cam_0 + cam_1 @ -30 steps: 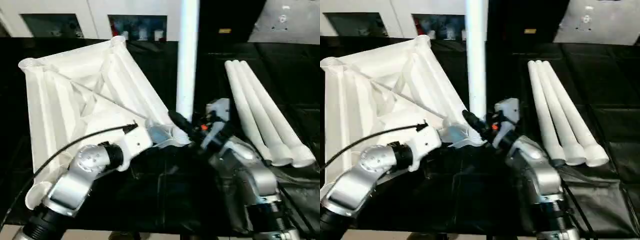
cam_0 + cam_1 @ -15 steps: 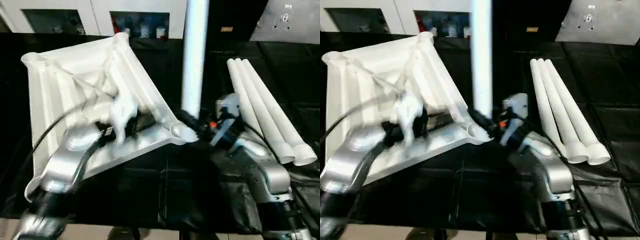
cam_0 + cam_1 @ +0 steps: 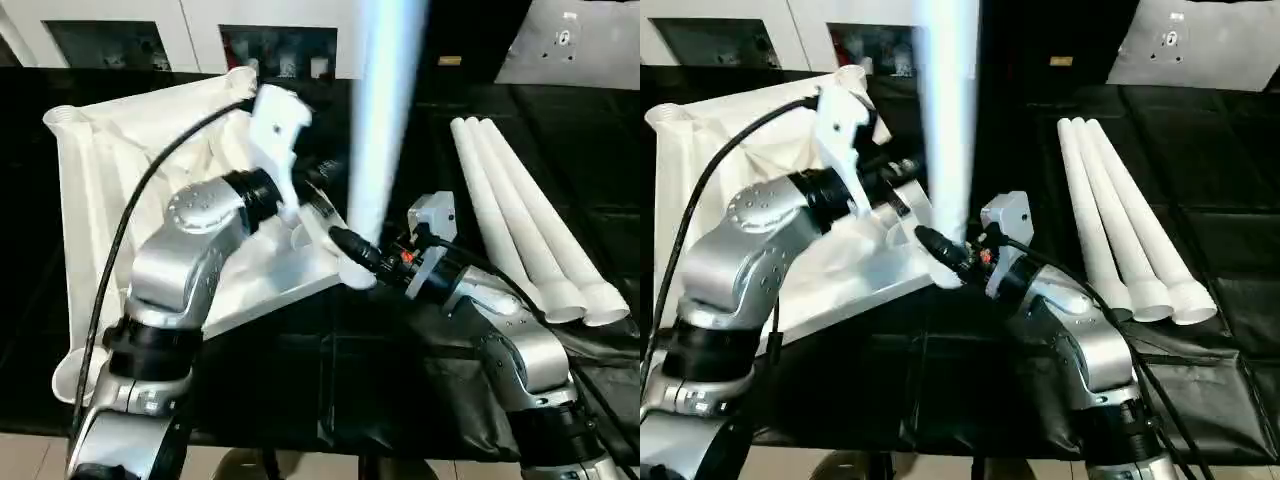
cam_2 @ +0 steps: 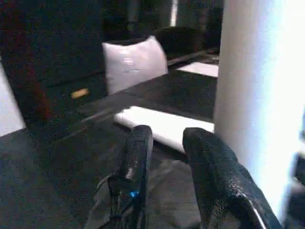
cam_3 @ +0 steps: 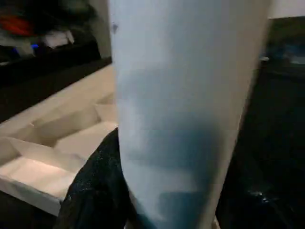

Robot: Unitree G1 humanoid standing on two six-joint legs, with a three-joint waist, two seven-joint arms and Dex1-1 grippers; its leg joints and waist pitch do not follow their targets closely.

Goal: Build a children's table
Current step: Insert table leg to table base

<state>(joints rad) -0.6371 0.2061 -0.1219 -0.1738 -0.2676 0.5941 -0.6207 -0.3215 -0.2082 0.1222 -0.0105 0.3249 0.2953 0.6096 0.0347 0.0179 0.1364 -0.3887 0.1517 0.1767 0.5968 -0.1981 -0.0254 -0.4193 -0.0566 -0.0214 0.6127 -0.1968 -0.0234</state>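
The right gripper (image 3: 350, 248) is sitting near the middle of the frame, fingers closed around the base of one white leg (image 3: 385, 110). That leg is rising from the gripper toward the top edge, its long axis close to vertical and leaning slightly to the right, with its lower end meeting the near corner socket (image 3: 940, 268) of the table top (image 3: 100, 190). The top is lying underside up across the left half of the frame on the black-covered work table (image 3: 560, 110), ribs showing, one corner pointing toward the centre.

The left gripper (image 4: 164, 143) is hanging beside the standing leg, fingers slightly apart and holding nothing, with the leg just outside them in the left wrist view. The left arm (image 3: 200, 240) is reaching over the top from the lower left.

Three spare legs (image 3: 520, 220) are lying side by side at the right, long axes running from upper left to lower right, wide ends toward the lower right.

The main risk, as I judge it, is the leg going into the socket crooked: being tilted, a downward push could jam it or skid the top sideways, since nothing is pinning the top. The grip is also low on a long leg, so it could swing or slip between the fingers
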